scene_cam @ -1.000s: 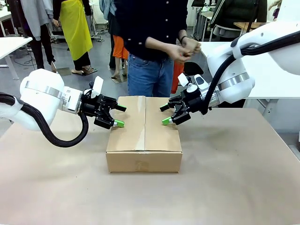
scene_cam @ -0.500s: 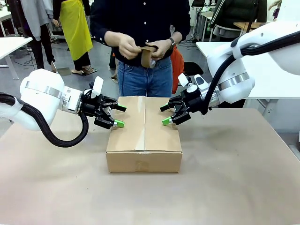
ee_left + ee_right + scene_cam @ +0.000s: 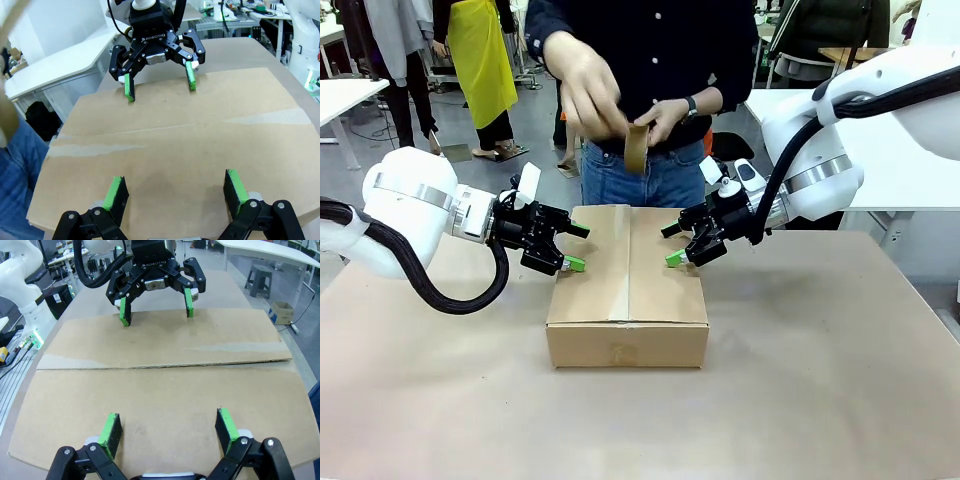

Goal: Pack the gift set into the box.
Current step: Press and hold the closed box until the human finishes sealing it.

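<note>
Flaps-closed brown corrugated cardboard box (image 3: pixel 627 290) (matte, rectangular); left gripper (image 3: pixel 567 246) and right gripper (image 3: pixel 677 243) press opposite top edges, fingers spread.

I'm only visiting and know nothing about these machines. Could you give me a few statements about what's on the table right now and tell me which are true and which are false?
1. The box has its top flaps folded shut. True.
2. The left end effector is clamped shut on a flap. False: its fingers are spread open over the box's left edge, gripping nothing.
3. The right end effector is open, over the box's right side. True.
4. The person's hands rest flat on the box. False: they are raised above it, holding a roll of brown tape.
5. The two end effectors face each other across the box top. True.
</note>
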You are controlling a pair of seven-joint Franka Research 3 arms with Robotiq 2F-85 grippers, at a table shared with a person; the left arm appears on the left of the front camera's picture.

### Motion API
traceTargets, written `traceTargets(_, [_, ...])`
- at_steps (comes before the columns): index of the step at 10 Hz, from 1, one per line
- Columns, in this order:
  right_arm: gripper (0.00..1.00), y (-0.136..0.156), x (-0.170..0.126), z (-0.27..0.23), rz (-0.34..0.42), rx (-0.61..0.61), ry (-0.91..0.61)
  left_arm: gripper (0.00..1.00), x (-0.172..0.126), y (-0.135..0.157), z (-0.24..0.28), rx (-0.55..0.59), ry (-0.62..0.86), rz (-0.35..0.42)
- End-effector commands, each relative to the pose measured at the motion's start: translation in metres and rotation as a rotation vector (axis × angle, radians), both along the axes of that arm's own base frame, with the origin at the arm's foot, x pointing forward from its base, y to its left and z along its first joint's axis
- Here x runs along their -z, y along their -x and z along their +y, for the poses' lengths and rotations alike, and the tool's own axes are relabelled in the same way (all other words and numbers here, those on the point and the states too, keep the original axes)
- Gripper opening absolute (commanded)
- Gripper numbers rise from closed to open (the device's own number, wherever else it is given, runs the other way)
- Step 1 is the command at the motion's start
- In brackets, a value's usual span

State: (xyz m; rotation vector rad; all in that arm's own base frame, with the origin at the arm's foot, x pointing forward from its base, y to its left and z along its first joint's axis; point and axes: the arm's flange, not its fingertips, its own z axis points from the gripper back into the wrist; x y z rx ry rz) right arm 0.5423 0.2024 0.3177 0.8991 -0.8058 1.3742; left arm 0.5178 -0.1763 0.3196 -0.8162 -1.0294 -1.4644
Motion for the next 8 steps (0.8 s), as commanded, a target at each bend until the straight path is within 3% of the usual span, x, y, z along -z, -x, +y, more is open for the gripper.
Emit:
traceTargets(1, [1.0, 0.0001, -0.0001, 0.0026, -0.004, 0.001, 0.005, 1.0, 0.002, 0.0033, 0.0011, 0.01, -0.002, -0.018])
traceTargets(8, [1.0, 0.0001, -0.0001, 0.0026, -0.004, 0.001, 0.005, 1.0, 0.002, 0.0033, 0.0011, 0.01, -0.002, -0.018])
